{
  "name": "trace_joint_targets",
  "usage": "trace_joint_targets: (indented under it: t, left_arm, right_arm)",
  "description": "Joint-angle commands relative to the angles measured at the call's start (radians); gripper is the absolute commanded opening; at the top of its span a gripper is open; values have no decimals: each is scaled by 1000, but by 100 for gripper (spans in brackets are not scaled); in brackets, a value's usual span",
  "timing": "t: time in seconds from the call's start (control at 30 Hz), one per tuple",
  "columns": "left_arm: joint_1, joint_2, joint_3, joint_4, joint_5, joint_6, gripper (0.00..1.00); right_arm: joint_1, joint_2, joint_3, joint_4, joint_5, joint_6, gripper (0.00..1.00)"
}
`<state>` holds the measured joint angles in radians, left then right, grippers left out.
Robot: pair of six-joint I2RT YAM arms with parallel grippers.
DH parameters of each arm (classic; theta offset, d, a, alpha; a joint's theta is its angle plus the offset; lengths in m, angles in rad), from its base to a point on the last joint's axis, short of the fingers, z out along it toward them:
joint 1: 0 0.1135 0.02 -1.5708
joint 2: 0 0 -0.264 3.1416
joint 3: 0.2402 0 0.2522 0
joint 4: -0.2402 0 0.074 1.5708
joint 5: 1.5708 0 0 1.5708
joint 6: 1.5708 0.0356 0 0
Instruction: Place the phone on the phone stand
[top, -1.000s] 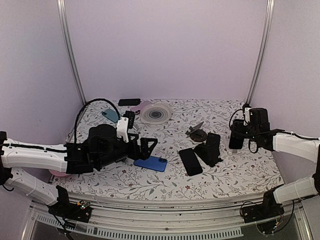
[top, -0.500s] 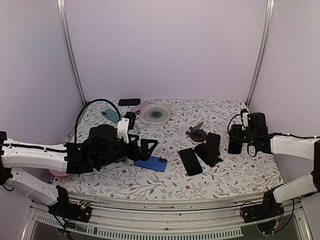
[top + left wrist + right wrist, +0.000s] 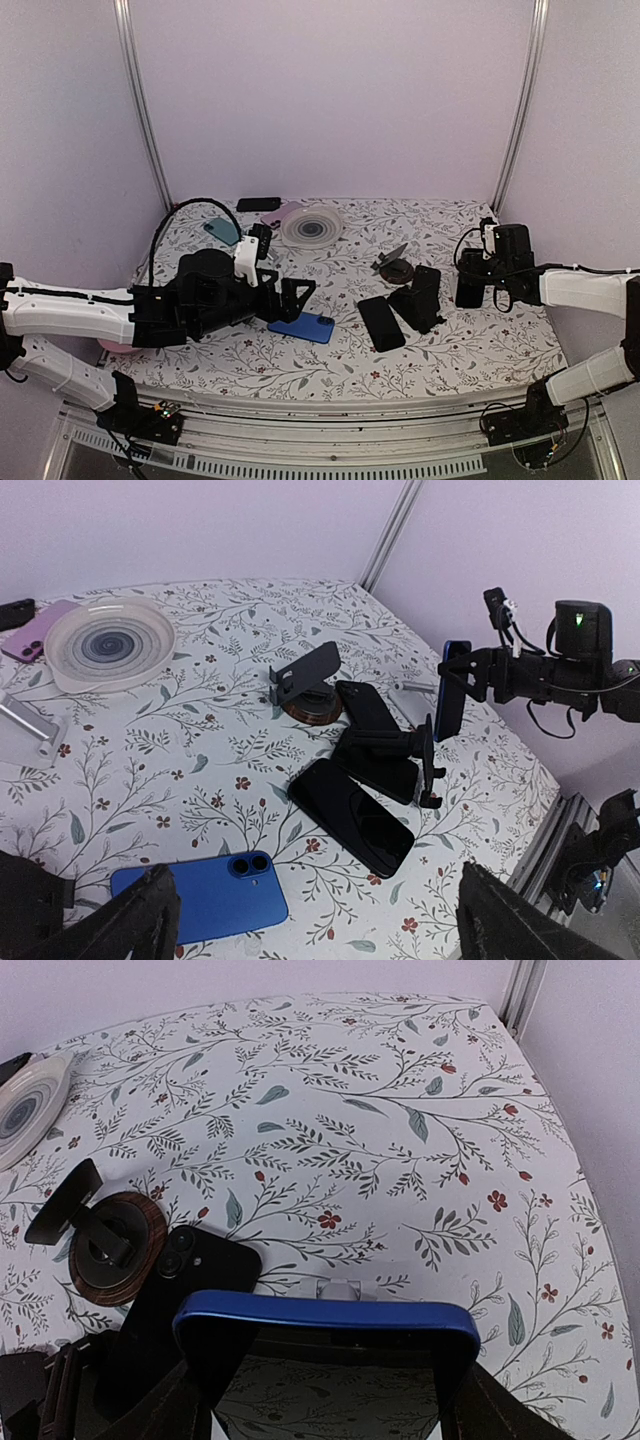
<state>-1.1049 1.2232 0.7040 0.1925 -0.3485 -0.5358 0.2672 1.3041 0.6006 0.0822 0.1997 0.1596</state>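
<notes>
Near the right hand's [image 3: 470, 285] blue-rimmed phone [image 3: 325, 1322]: black stand [image 3: 382, 763], black phone [image 3: 352, 815].

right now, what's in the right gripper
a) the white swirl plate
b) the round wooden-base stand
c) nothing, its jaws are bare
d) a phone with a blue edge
d: in the right wrist view the right gripper has the blue-edged phone clamped between its fingers, and the left wrist view shows the same phone held upright in it.
</notes>
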Motion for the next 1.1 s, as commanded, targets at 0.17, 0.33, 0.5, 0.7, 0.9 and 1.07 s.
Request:
trace_joint_targets:
  t: [0.17, 0.33, 0.5, 0.7, 0.9, 1.07]
  left_arm:
    - [13, -3, 22, -13, 3, 1, 97]
    - [13, -4, 22, -13, 4, 1, 97]
    - [13, -4, 23, -10, 6, 1, 97]
    - [13, -1, 27, -9, 9, 4, 97]
    - [13, 3, 31, -8, 10, 5, 97]
    - [14, 8, 31, -4, 11, 4, 97]
  right_arm:
    - [-3, -5, 36, -65, 10, 41, 86]
    - [-3, -27, 38, -81, 10, 50, 99]
    - [-3, -38, 55, -107, 9, 56, 99]
    - [-3, -61, 71, -137, 10, 59, 99]
    - [-3, -86, 83, -161, 7, 61, 99]
    - [-3, -109, 86, -178, 6, 61, 99]
